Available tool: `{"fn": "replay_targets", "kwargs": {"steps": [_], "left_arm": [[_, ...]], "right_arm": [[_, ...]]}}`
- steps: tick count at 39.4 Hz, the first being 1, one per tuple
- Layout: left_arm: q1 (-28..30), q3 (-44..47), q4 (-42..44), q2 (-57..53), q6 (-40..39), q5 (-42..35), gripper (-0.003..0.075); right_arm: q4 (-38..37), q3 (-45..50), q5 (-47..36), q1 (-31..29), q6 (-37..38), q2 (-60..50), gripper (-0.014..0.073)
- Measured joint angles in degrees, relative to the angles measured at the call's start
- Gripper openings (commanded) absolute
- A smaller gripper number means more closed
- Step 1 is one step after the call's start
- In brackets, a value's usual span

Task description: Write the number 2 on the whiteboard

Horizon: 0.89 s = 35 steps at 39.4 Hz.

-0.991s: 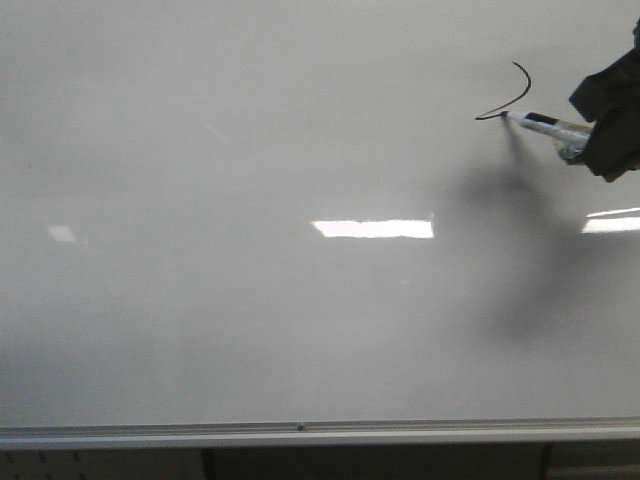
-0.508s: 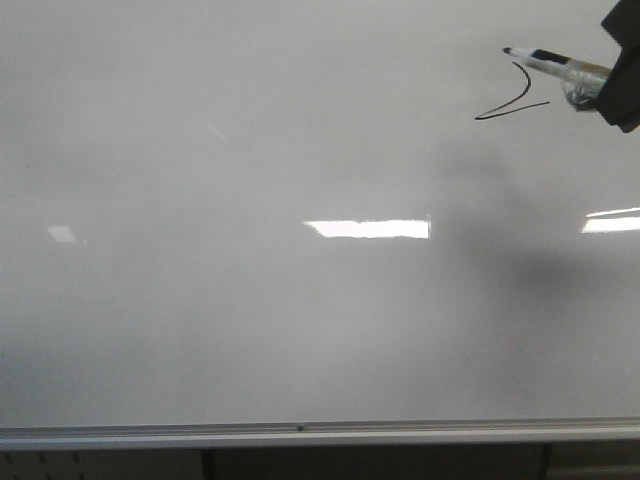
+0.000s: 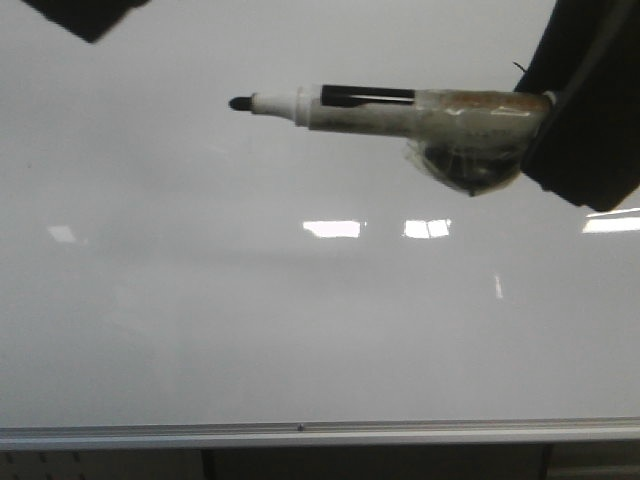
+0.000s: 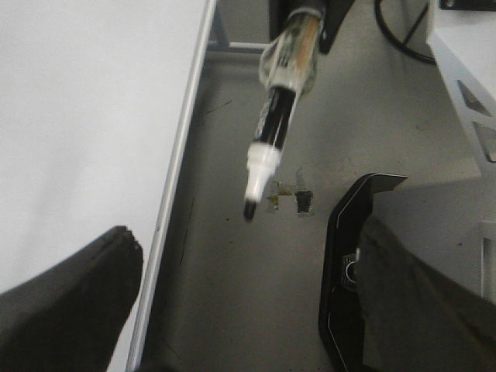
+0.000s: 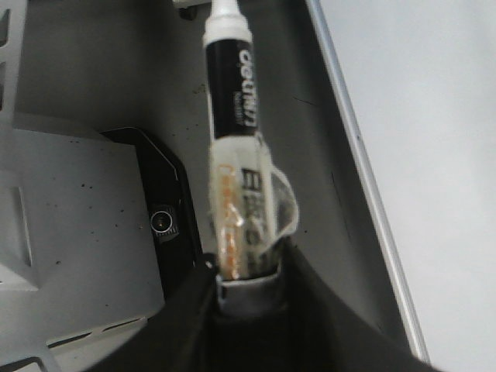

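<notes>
The number 2 (image 3: 518, 67) is almost wholly hidden in the front view: only a short black tip of its hook peeks out beside the dark sleeve of the right arm, high on the right of the whiteboard (image 3: 300, 330). The marker (image 3: 390, 108) lies between camera and board, long axis roughly level, tip pointing toward the robot's left, away from the mark. The right gripper (image 5: 240, 291) holds it, fingers closed round the taped rear of the barrel, so the right arm is the nearer one; the mark lies back beside that hand, behind the pen's tail. The left gripper (image 4: 66, 310) shows only as a dark edge, and whether its fingers are open I cannot tell.

Half a second ago the pen was small, its tip just above the finished stroke and the whole 2 in plain sight. Now it looms large and off the board, which suggests the writing is done and the arm is pulling back.
</notes>
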Motion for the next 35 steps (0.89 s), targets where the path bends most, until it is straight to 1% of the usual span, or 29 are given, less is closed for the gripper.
{"fn": "replay_targets", "kwargs": {"steps": [7, 14, 16, 19, 24, 25, 29, 33, 35], "left_arm": [[-5.5, -1.0, -0.1, 5.3, 0.4, -2.5, 0.0547], [-7.5, -1.0, -0.2, 9.7, 0.4, -4.8, 0.0545], [-7.5, -1.0, -0.3, 10.4, 0.4, -5.4, 0.0527], [-7.5, -1.0, -0.5, 10.9, 0.4, -6.6, 0.0461], [-7.5, -1.0, -0.6, 10.9, 0.4, -7.4, 0.0293], [-7.5, -1.0, -0.6, 10.9, 0.4, -7.4, 0.0250], [-7.5, -1.0, -0.6, 10.9, 0.4, -7.5, 0.0139], [-7.5, -1.0, -0.6, 10.9, 0.5, -7.6, 0.0071], [-7.5, -1.0, -0.6, 10.9, 0.7, -7.5, 0.0055]], "right_arm": [[0.4, 0.0, 0.1, 0.8, -0.1, 0.0, 0.0016], [0.4, 0.0, -0.5, 0.8, -0.1, 0.0, 0.0016], [0.4, 0.0, -0.6, 0.8, -0.1, 0.0, 0.0016], [0.5, 0.0, -0.6, 0.8, -0.1, 0.0, 0.0016], [0.5, 0.0, -0.7, 0.8, -0.2, 0.0, 0.0016], [0.5, 0.0, -0.7, 0.8, -0.2, 0.0, 0.0016], [0.5, 0.0, -0.7, 0.8, -0.2, 0.0, 0.0016], [0.5, 0.0, -0.6, 0.8, -0.2, 0.0, 0.0016], [0.5, 0.0, -0.4, 0.8, -0.5, 0.0, 0.0030]]}}
